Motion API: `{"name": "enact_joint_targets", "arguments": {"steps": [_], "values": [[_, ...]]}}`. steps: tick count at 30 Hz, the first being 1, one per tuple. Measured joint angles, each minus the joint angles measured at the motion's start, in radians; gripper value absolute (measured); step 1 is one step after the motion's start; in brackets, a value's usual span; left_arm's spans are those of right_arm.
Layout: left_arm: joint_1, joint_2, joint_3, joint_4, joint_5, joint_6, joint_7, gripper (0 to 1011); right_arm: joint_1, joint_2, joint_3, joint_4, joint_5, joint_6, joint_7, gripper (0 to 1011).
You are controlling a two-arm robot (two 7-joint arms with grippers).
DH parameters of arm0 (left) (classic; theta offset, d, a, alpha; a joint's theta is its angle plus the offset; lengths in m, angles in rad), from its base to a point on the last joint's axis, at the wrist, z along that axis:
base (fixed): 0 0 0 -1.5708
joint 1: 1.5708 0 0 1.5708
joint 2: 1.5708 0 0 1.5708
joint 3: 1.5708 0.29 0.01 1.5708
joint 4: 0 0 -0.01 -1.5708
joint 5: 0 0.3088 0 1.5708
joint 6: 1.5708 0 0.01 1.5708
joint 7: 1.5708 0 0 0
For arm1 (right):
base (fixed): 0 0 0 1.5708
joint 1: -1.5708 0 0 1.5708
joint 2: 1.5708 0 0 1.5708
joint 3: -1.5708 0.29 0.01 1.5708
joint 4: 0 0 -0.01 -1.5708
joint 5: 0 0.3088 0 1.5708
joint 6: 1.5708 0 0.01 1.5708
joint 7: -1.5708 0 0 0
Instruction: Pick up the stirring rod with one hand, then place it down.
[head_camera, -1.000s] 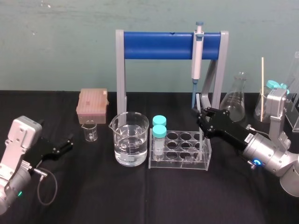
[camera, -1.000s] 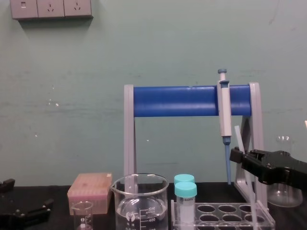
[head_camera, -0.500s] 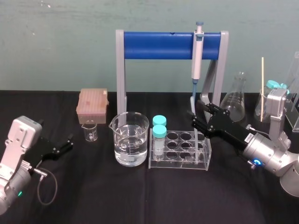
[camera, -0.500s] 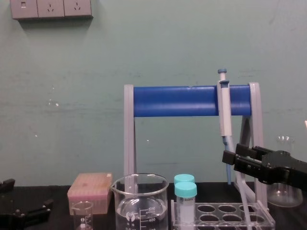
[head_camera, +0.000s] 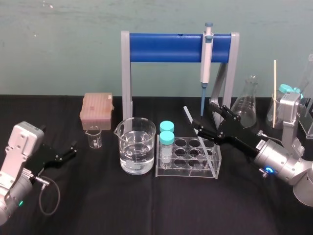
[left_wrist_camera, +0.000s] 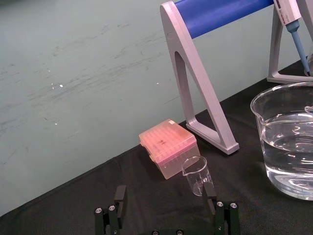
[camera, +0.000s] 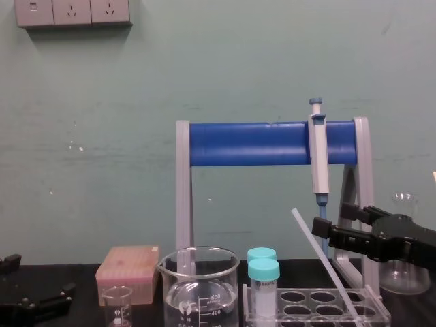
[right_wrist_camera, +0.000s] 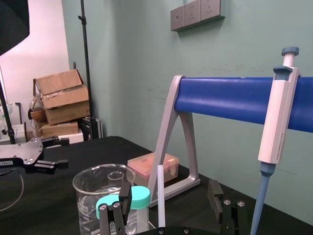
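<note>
The stirring rod [head_camera: 189, 115] is a thin whitish glass rod. It leans in the clear test tube rack [head_camera: 188, 166] with its lower end in a front hole and its top tilted toward my left. My right gripper [head_camera: 205, 118] hovers above the rack's right end, open, a finger on each side of the rod and neither touching it. The right wrist view shows the rod [right_wrist_camera: 160, 196] standing free in the wide gap of the right gripper [right_wrist_camera: 168, 196]. From the chest, the rod [camera: 306, 234] slants up past the gripper [camera: 334, 221]. My left gripper [head_camera: 68, 149] is parked open at the left.
A large beaker of water [head_camera: 137, 146] and two teal-capped tubes [head_camera: 167, 134] stand left of the rod. Behind are the blue pipette stand [head_camera: 176, 46] with its hanging pipette [head_camera: 207, 54], a pink tip box [head_camera: 97, 110], a small beaker [head_camera: 94, 137] and a flask [head_camera: 246, 105].
My right gripper has gone from shut on the rod to wide open. Released, the rod has tipped to my left and leans in the rack.
</note>
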State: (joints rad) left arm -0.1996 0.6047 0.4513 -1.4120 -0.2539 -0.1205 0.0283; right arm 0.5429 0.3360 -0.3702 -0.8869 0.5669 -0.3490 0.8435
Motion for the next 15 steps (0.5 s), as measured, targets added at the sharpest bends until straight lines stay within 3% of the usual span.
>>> {"name": "enact_joint_targets", "arguments": {"steps": [11,15], "values": [[0.000,0.000,0.000,0.000,0.000,0.000,0.000,1000,-0.001,0.001,0.001,-0.002,-0.001,-0.001,-0.002,1000],[0.000,0.000,0.000,0.000,0.000,0.000,0.000,1000,-0.012,0.009,0.022,-0.048,-0.008,-0.011,-0.045,1000]]}}
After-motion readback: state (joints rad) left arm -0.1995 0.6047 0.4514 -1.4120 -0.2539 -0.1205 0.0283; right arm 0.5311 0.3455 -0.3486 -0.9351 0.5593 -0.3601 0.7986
